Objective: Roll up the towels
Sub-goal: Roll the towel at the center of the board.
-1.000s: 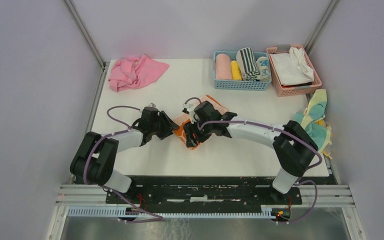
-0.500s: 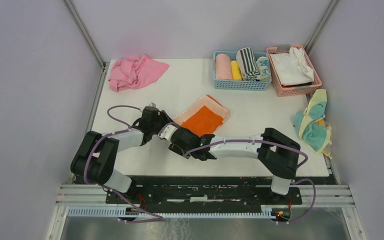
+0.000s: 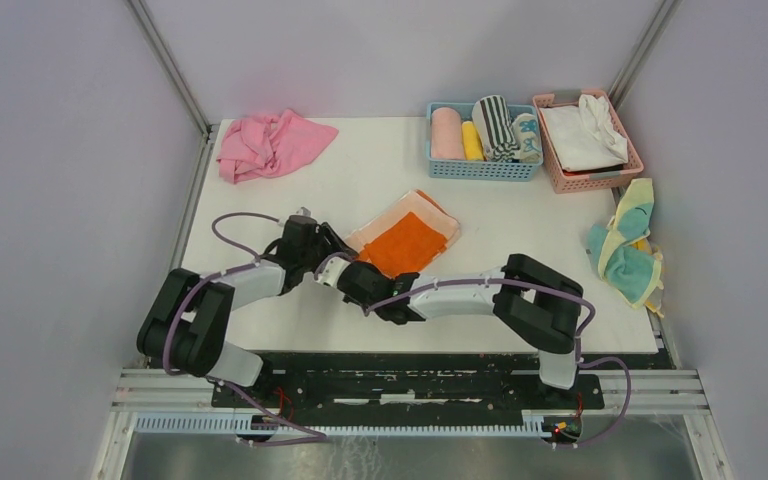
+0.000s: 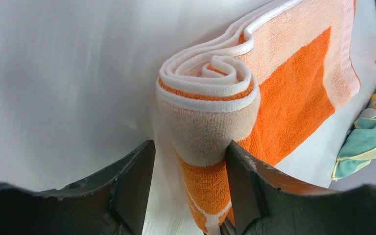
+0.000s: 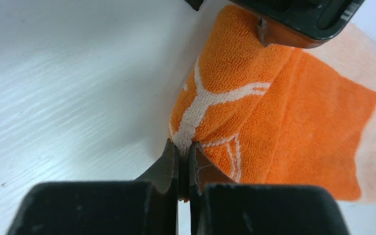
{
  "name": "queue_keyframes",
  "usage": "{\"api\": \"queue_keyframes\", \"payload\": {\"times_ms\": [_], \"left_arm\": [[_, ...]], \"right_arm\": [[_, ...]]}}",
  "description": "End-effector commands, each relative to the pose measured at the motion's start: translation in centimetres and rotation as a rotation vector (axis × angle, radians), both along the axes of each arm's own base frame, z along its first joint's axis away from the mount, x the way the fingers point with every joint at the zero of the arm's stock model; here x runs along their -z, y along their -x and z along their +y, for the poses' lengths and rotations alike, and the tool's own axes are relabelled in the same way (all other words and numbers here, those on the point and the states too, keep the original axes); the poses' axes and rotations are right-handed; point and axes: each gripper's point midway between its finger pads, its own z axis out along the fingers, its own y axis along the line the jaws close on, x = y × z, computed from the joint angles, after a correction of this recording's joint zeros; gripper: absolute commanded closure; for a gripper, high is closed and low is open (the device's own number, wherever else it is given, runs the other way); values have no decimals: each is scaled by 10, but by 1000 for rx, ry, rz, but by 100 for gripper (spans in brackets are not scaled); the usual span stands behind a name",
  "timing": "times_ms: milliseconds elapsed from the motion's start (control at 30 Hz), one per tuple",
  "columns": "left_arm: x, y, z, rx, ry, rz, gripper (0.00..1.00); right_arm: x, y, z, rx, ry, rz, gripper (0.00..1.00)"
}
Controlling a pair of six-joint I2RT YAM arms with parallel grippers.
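Note:
The orange towel [image 3: 412, 238] with white lettering lies flat on the table, its near-left end rolled up. In the left wrist view the roll [image 4: 208, 98] stands between the fingers of my left gripper [image 4: 190, 148]. That gripper is open: the right finger touches the roll and the left finger stands apart from it. My right gripper [image 5: 182, 146] is shut on the roll's lettered end [image 5: 196, 115], down at the table. Both grippers meet at the towel's near-left corner [image 3: 345, 268]. Teal-and-yellow towels [image 3: 625, 250] lie crumpled at the table's right edge.
A pink cloth [image 3: 265, 143] lies crumpled at the back left. At the back right, a blue basket [image 3: 483, 170] holds several rolled towels. Beside it stands a pink basket [image 3: 560, 180] with a white cloth inside. Frame posts stand at both back corners.
My right arm turned and came down a little at the towel's near-left end, and its gripper closed on the roll's end. The left gripper stayed by the roll and opened slightly.

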Motion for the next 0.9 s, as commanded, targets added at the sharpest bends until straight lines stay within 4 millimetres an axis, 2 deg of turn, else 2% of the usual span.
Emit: {"api": "queue_keyframes", "payload": {"times_ms": [0, 67, 167, 233, 333, 567, 867], "left_arm": [[21, 31, 28, -46, -116, 93, 35], [11, 34, 35, -66, -127, 72, 32], [-14, 37, 45, -97, -135, 7, 26], [-27, 41, 50, -112, -129, -26, 22], [-42, 49, 49, -116, -79, -62, 20], [-57, 51, 31, -75, 47, -114, 18], [-59, 22, 6, 5, 98, -121, 19]], "right_arm": [[-14, 35, 25, -112, -191, 273, 97], [-26, 48, 32, -137, -309, 405, 100], [-42, 54, 36, -132, -514, 598, 100], [-51, 54, 36, -114, -650, 728, 100], [-55, 41, 32, -69, -819, 864, 100], [-31, 28, 14, 143, -1081, 1123, 100], [-4, -3, -17, 352, -1336, 1308, 100]]}}
